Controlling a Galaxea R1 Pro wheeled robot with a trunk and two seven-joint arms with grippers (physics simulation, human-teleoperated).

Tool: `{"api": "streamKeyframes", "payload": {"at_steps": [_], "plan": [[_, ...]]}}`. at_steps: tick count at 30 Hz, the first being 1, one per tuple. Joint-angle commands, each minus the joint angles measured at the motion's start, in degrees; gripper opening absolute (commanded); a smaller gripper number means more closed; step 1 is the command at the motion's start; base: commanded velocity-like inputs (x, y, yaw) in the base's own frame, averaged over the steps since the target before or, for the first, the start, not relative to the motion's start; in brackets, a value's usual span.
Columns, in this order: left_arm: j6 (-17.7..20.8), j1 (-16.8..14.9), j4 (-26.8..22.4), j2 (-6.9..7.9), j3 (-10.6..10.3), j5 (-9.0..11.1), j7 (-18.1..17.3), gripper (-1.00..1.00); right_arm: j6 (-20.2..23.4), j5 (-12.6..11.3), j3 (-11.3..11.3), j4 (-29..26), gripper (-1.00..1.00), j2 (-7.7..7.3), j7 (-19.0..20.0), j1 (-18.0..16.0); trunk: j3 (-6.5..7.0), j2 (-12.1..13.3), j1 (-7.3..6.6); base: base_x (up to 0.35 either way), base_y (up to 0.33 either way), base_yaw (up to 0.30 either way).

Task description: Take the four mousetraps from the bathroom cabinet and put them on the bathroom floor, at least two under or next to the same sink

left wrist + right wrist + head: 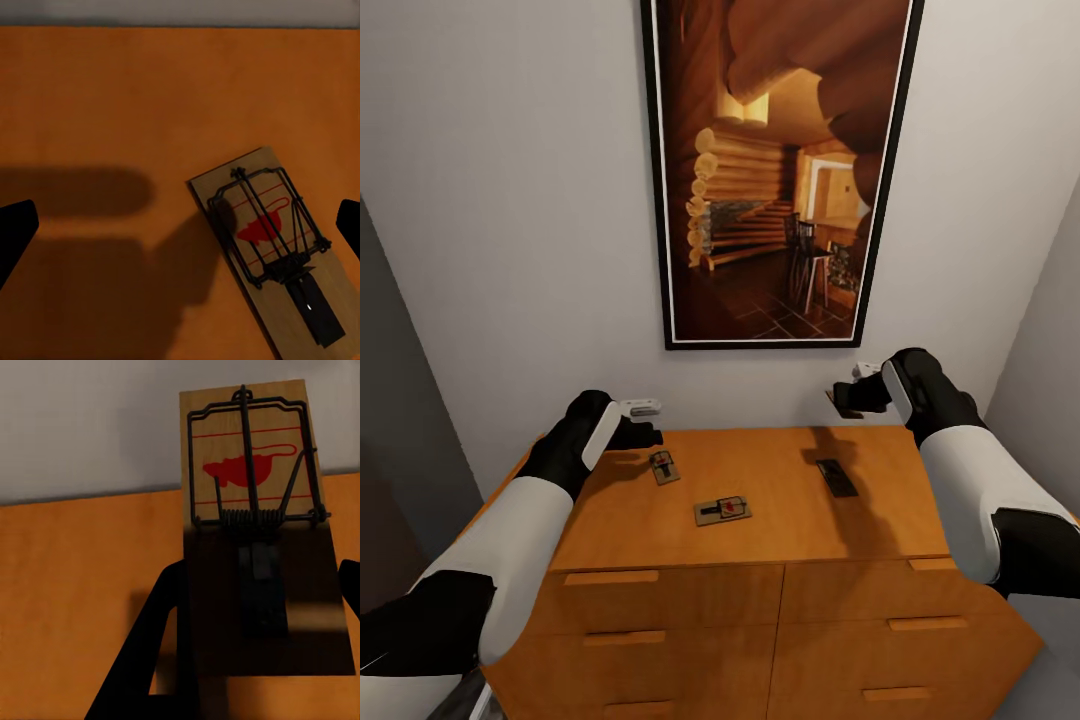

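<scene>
Left wrist view: the mousetrap (pixel 270 247) under the left gripper (pixel 180 229) is cut off at the picture's lower edge, and only the dark tips of the fingers (pixel 16 232) enter from the sides. Right wrist view: the held mousetrap (pixel 259 529) leaves the right gripper's dark fingers visible at its sides. Head view: the dark trap (pixel 837 477) below that gripper is too shadowed to read, possibly lying face down.

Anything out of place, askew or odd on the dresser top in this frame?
Nothing damaged. Three mousetraps lie scattered at different angles on the cabinet: one below the open left gripper, one mid-top, a dark one at right. The fourth mousetrap is lifted in the right gripper.
</scene>
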Motion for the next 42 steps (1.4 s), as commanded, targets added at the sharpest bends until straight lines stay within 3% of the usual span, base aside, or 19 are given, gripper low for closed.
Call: {"api": "streamKeyframes", "payload": {"at_steps": [1,27,30,35,42], "plan": [[0.17,-0.04,-0.05,0.0,-0.13,0.6,0.57,1.0,0.23,0.22,-0.15,-0.05,-1.0,0.01,0.2,-0.04,-0.07,-0.04,0.0,0.0,0.0,0.0],[0.04,-0.04,1.93,-0.23,0.15,0.7,1.15,1.0,0.23,0.58,-0.22,-0.01,-1.0,0.0,-0.21,-0.03,-0.07,-0.04,0.0,0.034,-0.052,0.0],[-0.11,-0.04,4.06,-0.8,1.94,0.75,4.55,1.0,0.23,0.69,-0.22,0.02,-1.0,-0.13,-0.27,-0.04,-0.07,-0.04,0.0,0.0,0.0,0.0],[-0.17,-0.04,4.92,-3.27,8.03,1.7,13.72,1.0,0.23,0.68,-0.15,0.03,-1.0,-0.99,-0.29,-0.03,-0.07,-0.04,0.0,0.0,0.0,0.0],[-0.13,-0.04,4.57,-4.31,10.36,2.81,16.1,1.0,0.23,0.66,-0.13,0.04,-1.0,-1.19,-0.35,-0.03,-0.07,-0.04,0.0,0.0,0.0,0.0]]}}
